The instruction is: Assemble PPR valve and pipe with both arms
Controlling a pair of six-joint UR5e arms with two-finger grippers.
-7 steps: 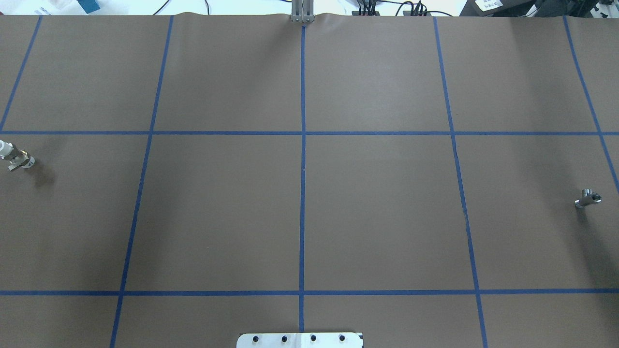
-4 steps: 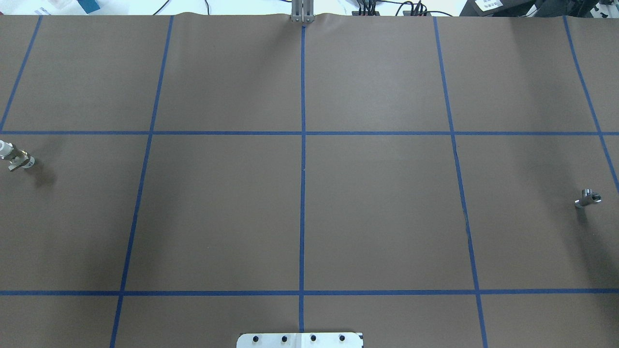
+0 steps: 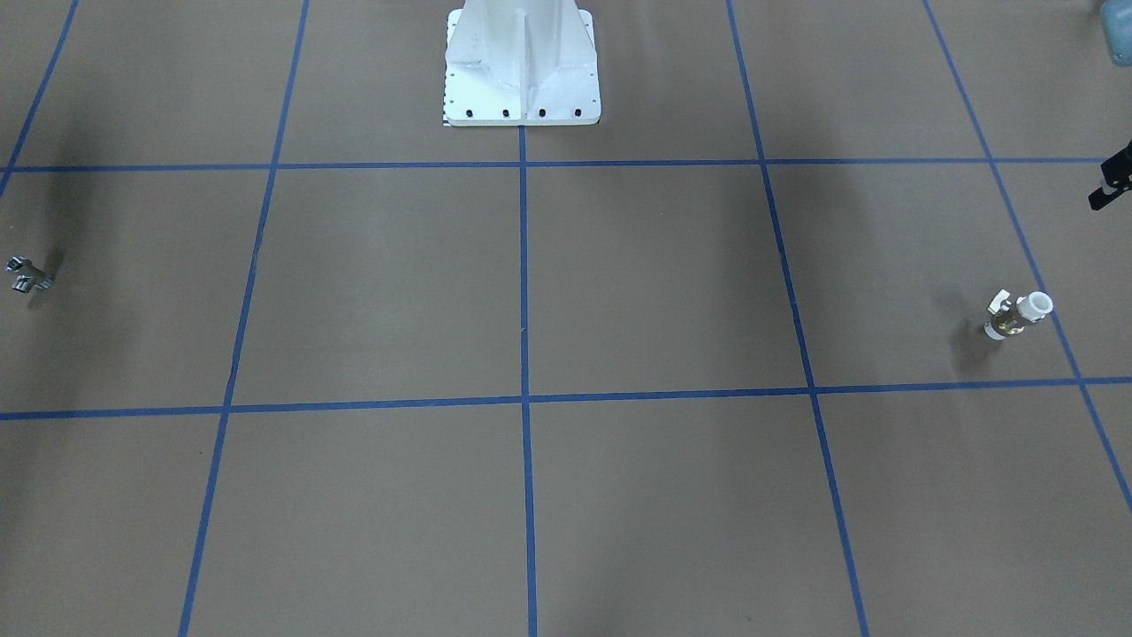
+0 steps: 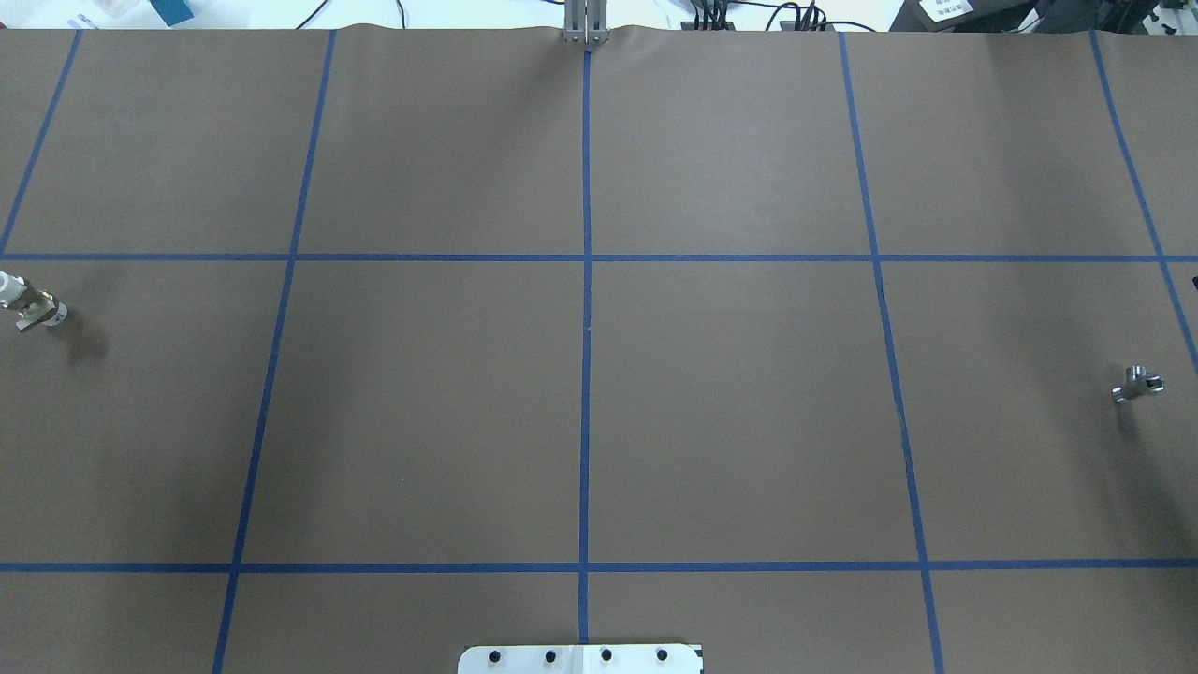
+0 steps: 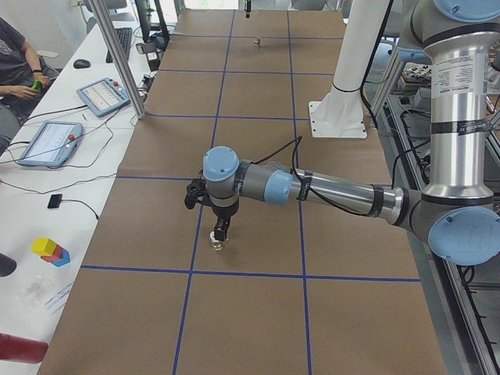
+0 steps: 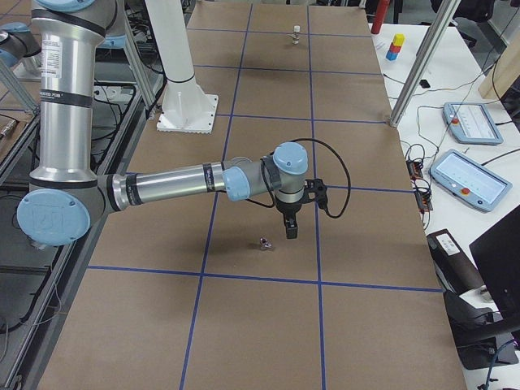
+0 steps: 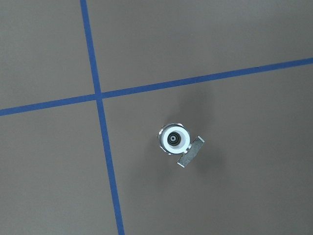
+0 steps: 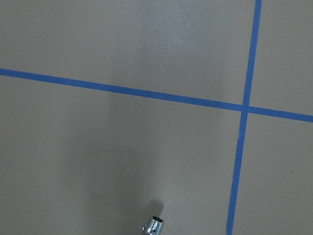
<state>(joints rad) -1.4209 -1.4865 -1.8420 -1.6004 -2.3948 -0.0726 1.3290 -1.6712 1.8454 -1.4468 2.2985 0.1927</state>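
The PPR valve (image 4: 30,304) stands upright at the table's far left, white socket end up, brass middle, lever to one side. It also shows in the front view (image 3: 1017,316) and the left wrist view (image 7: 176,141). My left gripper (image 5: 222,231) hangs just above it, pointing down; I cannot tell whether it is open. The silvery pipe (image 4: 1137,384) lies at the far right, also in the front view (image 3: 26,274) and at the right wrist view's bottom edge (image 8: 154,226). My right gripper (image 6: 291,231) hovers beside and above it; I cannot tell its state.
Brown paper with blue tape grid lines covers the table (image 4: 730,412). The white bolted pedestal (image 3: 522,66) stands at the robot's side in the middle. Operators' tablets and cables (image 5: 47,141) lie on a side bench beyond the far edge.
The valve and the pipe have not moved. A small dark sliver has come into the overhead view at its right edge.
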